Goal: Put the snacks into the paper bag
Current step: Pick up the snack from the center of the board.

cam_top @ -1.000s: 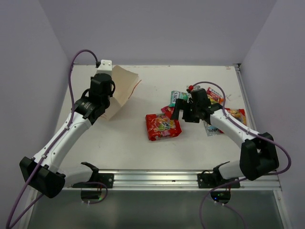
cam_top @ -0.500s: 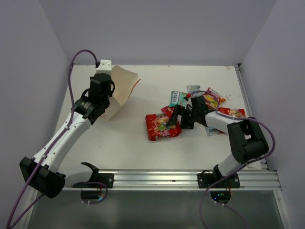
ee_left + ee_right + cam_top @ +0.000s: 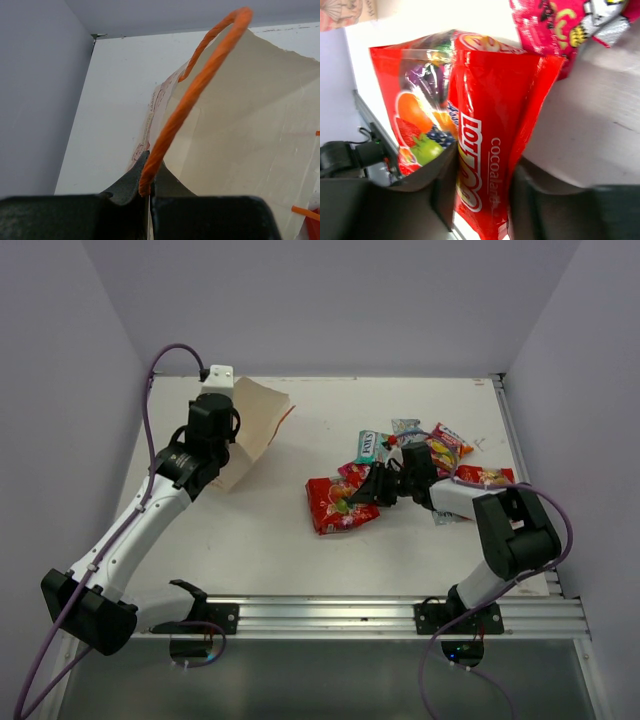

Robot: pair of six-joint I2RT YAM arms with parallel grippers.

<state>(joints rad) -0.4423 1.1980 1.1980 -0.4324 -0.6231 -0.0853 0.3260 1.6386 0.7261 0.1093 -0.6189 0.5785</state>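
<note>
Red packet [image 3: 338, 508]: lies mid-surface with its long axis running left to right. Its right edge is buckled into a ridge and pinched by the right tool [image 3: 372, 490]. Magenta packet [image 3: 352, 472]: touches its far edge. Teal packet [image 3: 372, 447] and other packets [image 3: 452, 445]: just beyond and to the right. Paper bag [image 3: 258, 425]: well to the left and farther back, its orange cord handle [image 3: 200, 85] clamped in the closed left tool [image 3: 149, 172]. Surface [image 3: 250, 540]: white. Walls [image 3: 330, 300]: pale lilac.
</note>
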